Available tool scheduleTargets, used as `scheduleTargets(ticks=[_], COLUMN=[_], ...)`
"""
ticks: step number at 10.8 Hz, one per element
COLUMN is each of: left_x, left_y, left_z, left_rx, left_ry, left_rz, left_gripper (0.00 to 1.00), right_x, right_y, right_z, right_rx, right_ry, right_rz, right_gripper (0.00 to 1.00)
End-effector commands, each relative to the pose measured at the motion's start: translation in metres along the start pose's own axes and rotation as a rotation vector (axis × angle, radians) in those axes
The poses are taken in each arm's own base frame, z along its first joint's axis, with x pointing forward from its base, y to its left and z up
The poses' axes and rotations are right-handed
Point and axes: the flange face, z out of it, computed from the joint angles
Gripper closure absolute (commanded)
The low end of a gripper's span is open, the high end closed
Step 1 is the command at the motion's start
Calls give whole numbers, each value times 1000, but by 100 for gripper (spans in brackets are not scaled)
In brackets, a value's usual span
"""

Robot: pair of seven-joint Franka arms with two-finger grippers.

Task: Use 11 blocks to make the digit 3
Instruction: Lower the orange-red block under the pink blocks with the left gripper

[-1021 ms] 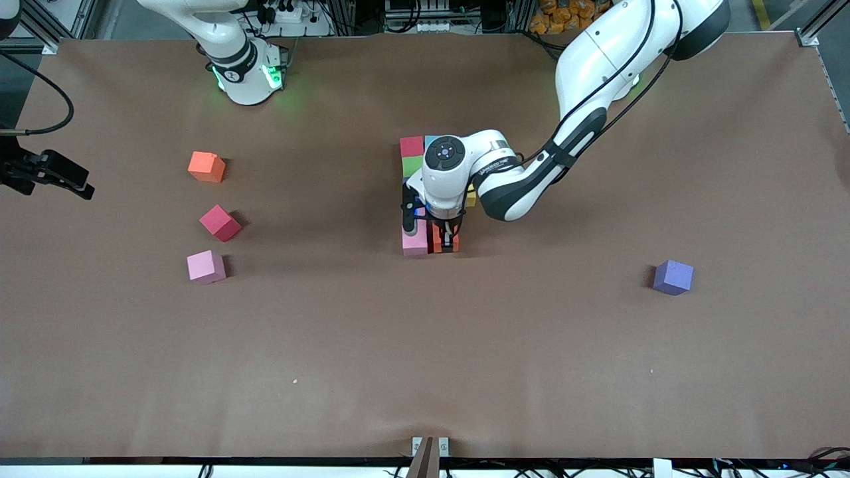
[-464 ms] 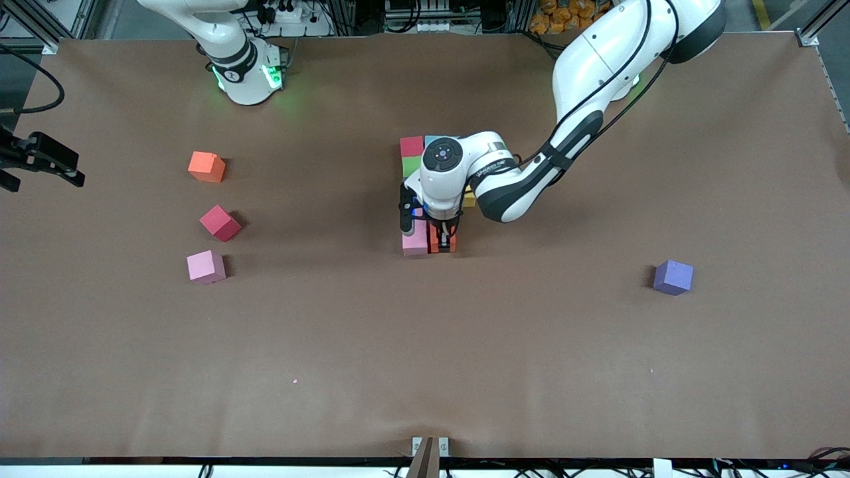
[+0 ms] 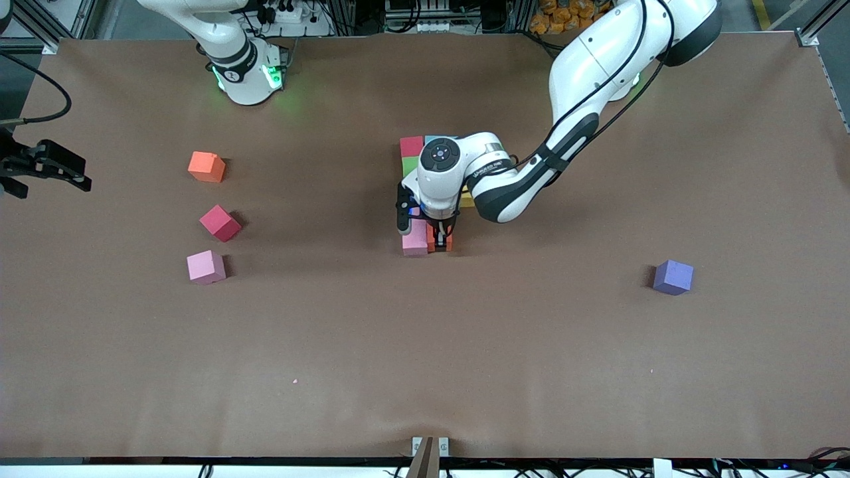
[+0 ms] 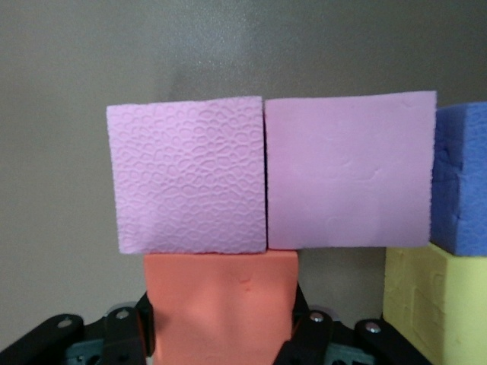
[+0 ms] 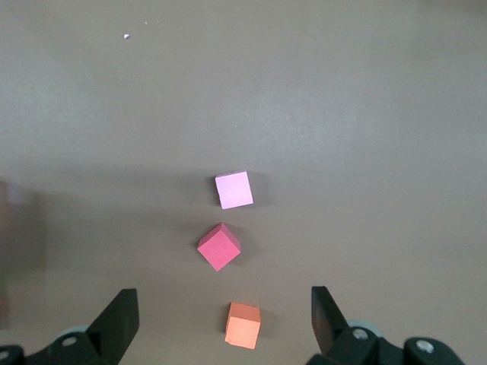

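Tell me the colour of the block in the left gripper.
Orange block, held by the left gripper; clearest in the left wrist view.

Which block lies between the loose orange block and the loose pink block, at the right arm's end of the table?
A crimson block lies between the orange block and the pink block, apart from both; the front and right wrist views show it.

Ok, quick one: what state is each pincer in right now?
Left pincer: shut on the orange block, down at the block cluster beside a pink block.
Right pincer: open, empty, waiting above three loose blocks.
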Motion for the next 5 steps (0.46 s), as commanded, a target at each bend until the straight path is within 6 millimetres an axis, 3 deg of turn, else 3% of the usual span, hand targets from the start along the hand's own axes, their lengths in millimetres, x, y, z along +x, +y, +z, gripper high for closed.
scheduleTargets(ticks=[1,3,5], left_x=[4,5,5], left_y=[-5,-6,-11], left_z=[-1,-4,-23], left_rx=[21,29,53], left_ry=[7,8,20], left_rz=[-28,-51,-97], left_gripper=[0,0,0], right_x=[2,3,6], right_y=[5,1,-1], right_z=[2,-3,0], right_rx=[1,5,8], right_ry=[-10,4,10], right_rz=[-6,-10,-14], right_gripper=[0,0,0])
